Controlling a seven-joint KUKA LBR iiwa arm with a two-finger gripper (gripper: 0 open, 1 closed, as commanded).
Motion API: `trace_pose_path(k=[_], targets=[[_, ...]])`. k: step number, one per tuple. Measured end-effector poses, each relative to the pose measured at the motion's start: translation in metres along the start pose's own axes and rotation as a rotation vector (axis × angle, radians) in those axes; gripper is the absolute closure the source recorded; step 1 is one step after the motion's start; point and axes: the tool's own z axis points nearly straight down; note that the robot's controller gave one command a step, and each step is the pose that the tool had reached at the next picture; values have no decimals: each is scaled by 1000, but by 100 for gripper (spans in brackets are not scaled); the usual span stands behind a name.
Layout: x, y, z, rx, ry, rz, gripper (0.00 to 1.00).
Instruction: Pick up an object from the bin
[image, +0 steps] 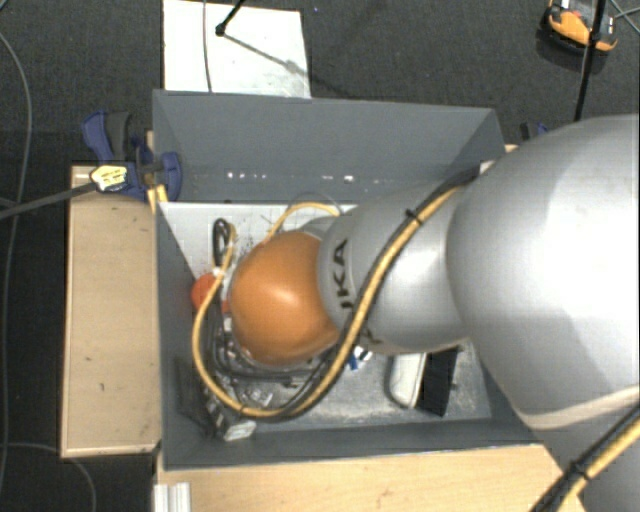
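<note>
In the left half of the grey metal bin (330, 140), the arm (540, 290) reaches down from the right. Its orange cover (280, 295) sits over the bin floor there, and a yellow cable (310, 207) loops around it. The jaws lie under that cover among dark wrist parts, and whether they are spread or pressed together cannot be told. Nothing can be seen pinched between them.

Nearest the cover, a small red-orange rounded thing (204, 290) peeks out at its left edge, close to the bin's left wall. Just beyond it, toward the far left corner, lies a thin black looped thing (220, 240). Toward the near left corner, below the cover, are a dark flat piece (187, 392) and a small pale grey piece (238, 431), both close to the cable loop.

To the right, under the arm and by the near wall, a white oblong thing (404, 381) lies just beside a black flat block (440, 382). A small blue bit (357, 360) shows to their left at the arm's edge.
</note>
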Motion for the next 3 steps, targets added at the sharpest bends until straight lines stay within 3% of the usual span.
trace_pose_path(k=[2, 3], targets=[[2, 1, -23, -5, 9, 0, 100], [0, 1, -39, -3, 3, 1, 100]])
